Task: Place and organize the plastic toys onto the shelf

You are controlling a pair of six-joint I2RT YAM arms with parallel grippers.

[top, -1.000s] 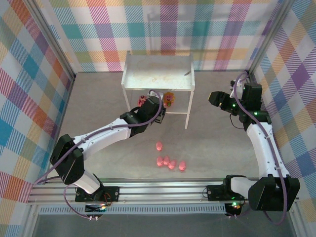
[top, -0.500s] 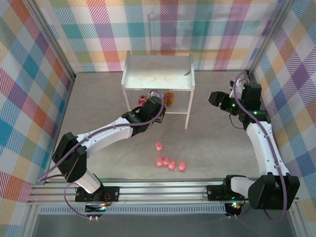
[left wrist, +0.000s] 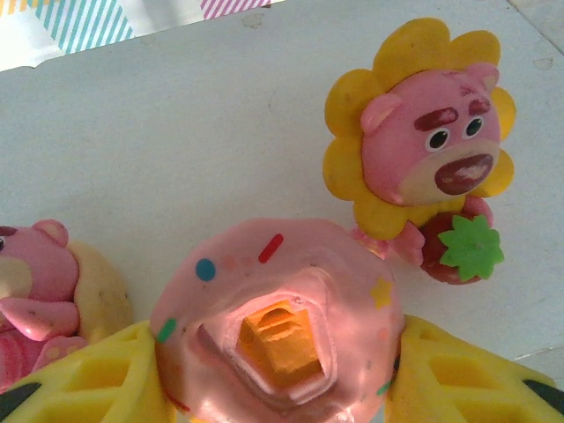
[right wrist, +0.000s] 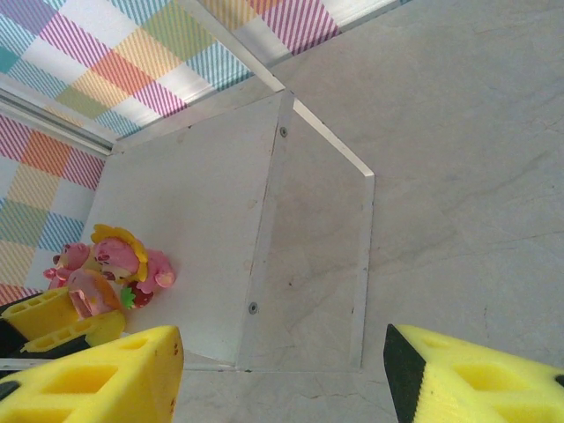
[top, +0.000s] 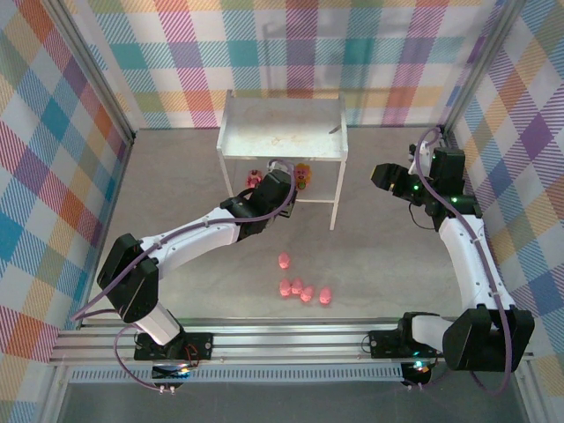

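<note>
My left gripper (left wrist: 275,374) is shut on the pink ring donut (left wrist: 278,300), its yellow fingers (left wrist: 88,383) pressing both sides. It holds the donut low over the lower tier (left wrist: 176,132) of the white shelf (top: 282,132). The yellow-orange-red figure (left wrist: 423,159) stands just to the donut's right and the pink-red figure (left wrist: 35,300) to its left. Several pink pig figures (top: 300,287) lie on the table in front of the shelf. My right gripper (top: 383,174) hangs open and empty to the right of the shelf, its yellow fingers (right wrist: 97,379) wide apart.
The shelf's thin front right leg (top: 335,207) stands between my two grippers. Plaid walls (top: 53,132) close the table in on three sides. The shelf's scuffed top tier (top: 282,119) carries no toys.
My left gripper has edged a little further under the shelf's top tier with the donut in it. The right arm has stayed put.
</note>
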